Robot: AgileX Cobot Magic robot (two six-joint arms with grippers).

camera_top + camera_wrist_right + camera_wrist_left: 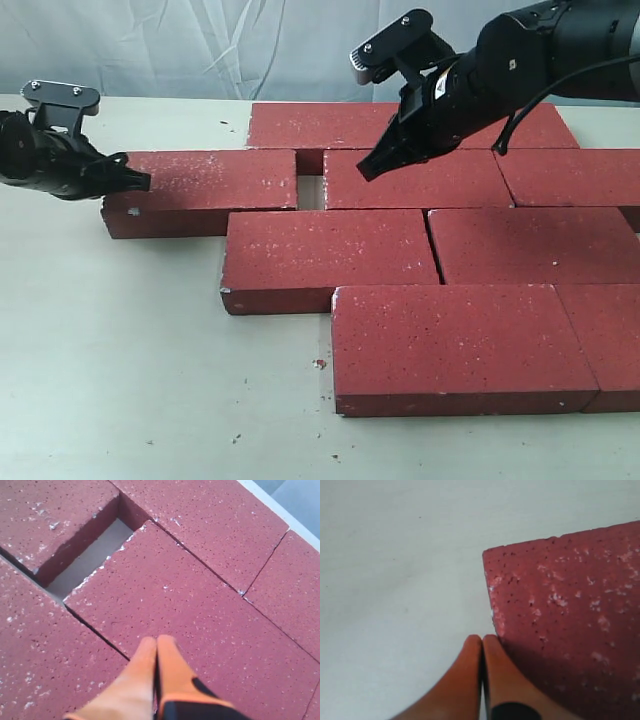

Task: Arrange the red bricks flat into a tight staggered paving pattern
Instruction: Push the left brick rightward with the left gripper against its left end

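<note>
Several dark red speckled bricks (330,255) lie flat in staggered rows on the pale table (120,350). The leftmost brick (205,190) of the second row stands a small gap (310,188) away from its neighbour (415,180). My left gripper (138,182) is shut and empty, its tips at that brick's left end, by the corner (492,587). My right gripper (368,170) is shut and empty, hovering well above the neighbour brick (175,600), close to the gap (87,562).
A back-row brick (320,122) lies behind the gap. More bricks (450,345) fill the front right, running past the view's right edge. Small crumbs (318,363) dot the table. A pale cloth backdrop (200,45) stands behind.
</note>
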